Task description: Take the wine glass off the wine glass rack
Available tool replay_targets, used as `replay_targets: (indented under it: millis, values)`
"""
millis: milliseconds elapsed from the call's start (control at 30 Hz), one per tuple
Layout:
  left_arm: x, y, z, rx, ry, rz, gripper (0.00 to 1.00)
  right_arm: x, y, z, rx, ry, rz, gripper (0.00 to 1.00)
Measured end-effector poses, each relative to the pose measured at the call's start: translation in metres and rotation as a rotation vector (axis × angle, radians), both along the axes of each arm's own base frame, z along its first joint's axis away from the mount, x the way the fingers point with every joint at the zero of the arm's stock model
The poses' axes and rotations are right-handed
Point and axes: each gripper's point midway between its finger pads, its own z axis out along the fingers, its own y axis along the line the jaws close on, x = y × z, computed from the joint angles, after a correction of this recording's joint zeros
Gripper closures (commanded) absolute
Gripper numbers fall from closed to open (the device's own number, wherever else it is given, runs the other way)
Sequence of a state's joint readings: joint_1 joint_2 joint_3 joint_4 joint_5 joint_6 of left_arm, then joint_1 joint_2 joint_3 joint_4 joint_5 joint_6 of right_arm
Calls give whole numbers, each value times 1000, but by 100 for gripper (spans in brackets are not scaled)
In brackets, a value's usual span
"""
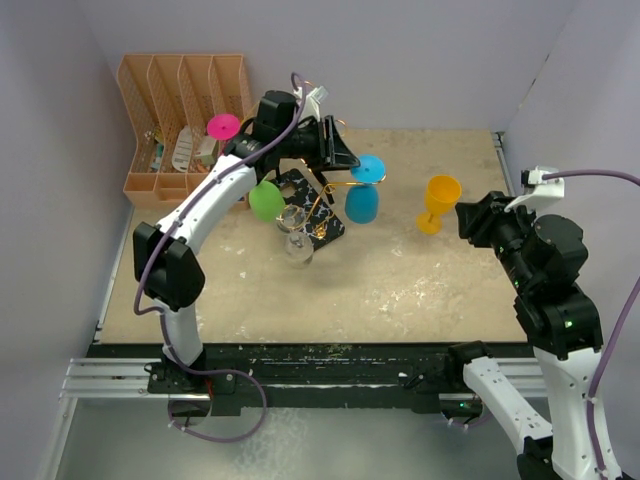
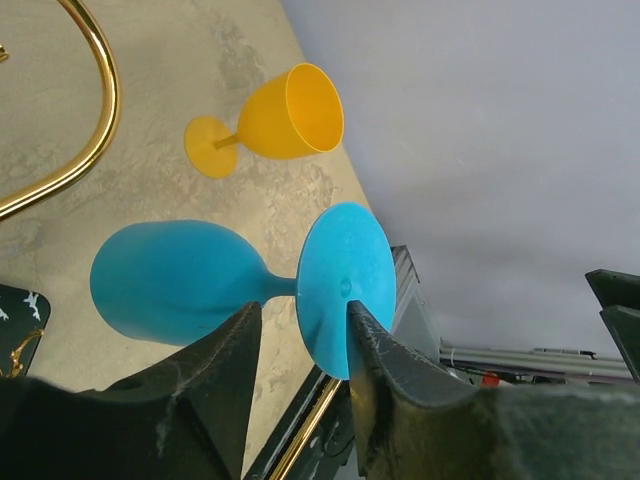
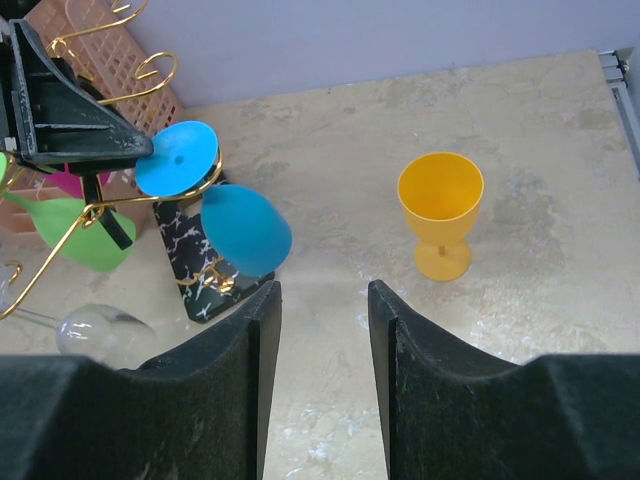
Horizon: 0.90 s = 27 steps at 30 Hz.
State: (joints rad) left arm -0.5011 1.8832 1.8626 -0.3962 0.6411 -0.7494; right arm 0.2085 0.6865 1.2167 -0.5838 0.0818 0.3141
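Left gripper [image 2: 300, 315]: fingers part-open and closed on nothing. The blue wine glass [image 2: 175, 285] hangs inverted on the wine glass rack [image 1: 325, 232], its stem just beyond your fingertips. The foot rim overlaps one finger; contact not confirmed. Judged light, rigid and smooth, so liable to slip. Take it at the stem, close under the foot. Right gripper [image 3: 322, 290]: fingers apart, nothing between them.

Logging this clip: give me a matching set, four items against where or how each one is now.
1 blue glass
2 yellow glass
3 green glass
4 right tool

A stands on the table
B empty, jaws apart
C hangs on the rack, foot inside the left tool
D hangs on the rack, no tool at it

Pairs: 1-C, 2-A, 3-D, 4-B
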Motion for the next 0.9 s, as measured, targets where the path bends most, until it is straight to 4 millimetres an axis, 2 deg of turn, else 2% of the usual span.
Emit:
replay_targets:
  millis: [100,333,700,900]
  values:
    - [0,-1,-2,-5,16,-4,73,0,0,-1,-1,1,0,57]
    - [-1,-4,-1,-19,24,-10,91,1,0,-1,-1,-1,0,57]
    - [-2,-9,12,-66,36,-16,94,-1,1,1,3,-10,7,58]
    - [-3,-14,25,-127,53,-23,94,-4,1,4,7,-22,11,58]
